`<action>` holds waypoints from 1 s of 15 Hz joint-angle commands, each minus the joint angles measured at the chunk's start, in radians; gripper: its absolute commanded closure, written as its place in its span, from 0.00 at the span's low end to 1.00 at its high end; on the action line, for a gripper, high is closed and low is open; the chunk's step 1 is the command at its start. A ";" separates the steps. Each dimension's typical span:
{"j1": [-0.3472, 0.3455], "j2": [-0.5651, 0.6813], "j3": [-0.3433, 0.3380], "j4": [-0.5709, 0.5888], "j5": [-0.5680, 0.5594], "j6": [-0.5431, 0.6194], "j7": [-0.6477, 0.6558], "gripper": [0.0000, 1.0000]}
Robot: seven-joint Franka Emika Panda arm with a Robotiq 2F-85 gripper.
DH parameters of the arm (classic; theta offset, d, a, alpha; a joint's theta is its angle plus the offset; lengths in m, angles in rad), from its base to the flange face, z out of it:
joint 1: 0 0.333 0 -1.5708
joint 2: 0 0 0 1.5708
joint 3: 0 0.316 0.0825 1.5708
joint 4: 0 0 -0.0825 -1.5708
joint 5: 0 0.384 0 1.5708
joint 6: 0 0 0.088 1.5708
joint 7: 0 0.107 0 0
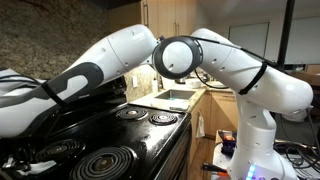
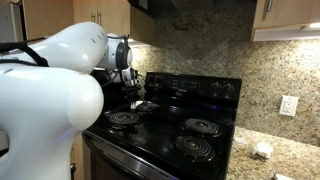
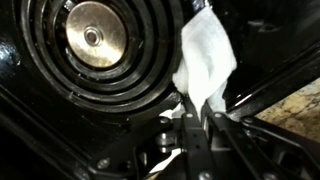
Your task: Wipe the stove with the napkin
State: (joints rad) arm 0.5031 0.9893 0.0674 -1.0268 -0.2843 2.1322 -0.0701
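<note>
Wrist view: the end effector [image 3: 200, 108] is clamped on one edge of the small, wrinkled white paper napkin [image 3: 205, 60], its slim dark fingers pinched together on the paper. The loose part of the napkin fans out beyond the fingertips, beside a dark spiral coil burner with a shiny metal centre cap [image 3: 95, 45].

Exterior view: the white arm reaches low over the large glossy black electric stove [image 2: 160, 135], close to the raised black control panel [image 2: 195, 88]. I cannot tell whether the paper touches the surface.

Judged step: the wiping stroke.

To do it well:
- Lower until the free flap lies flat on the black top rather than dangling.
- Drag it in slow, straight passes across the smooth enamel between the burners.
- Keep off the coil ridges, which could snag and tear the thin paper.
- Keep pressure light so the fingers do not scrape the stove.
</note>
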 commanded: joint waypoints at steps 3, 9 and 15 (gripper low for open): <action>0.014 0.205 -0.080 0.244 -0.054 0.051 0.046 0.92; 0.040 0.310 -0.239 0.388 -0.127 0.104 0.178 0.92; 0.033 0.319 -0.335 0.401 -0.132 0.064 0.290 0.93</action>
State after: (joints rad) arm 0.5438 1.2933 -0.2408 -0.6227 -0.4098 2.2260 0.1662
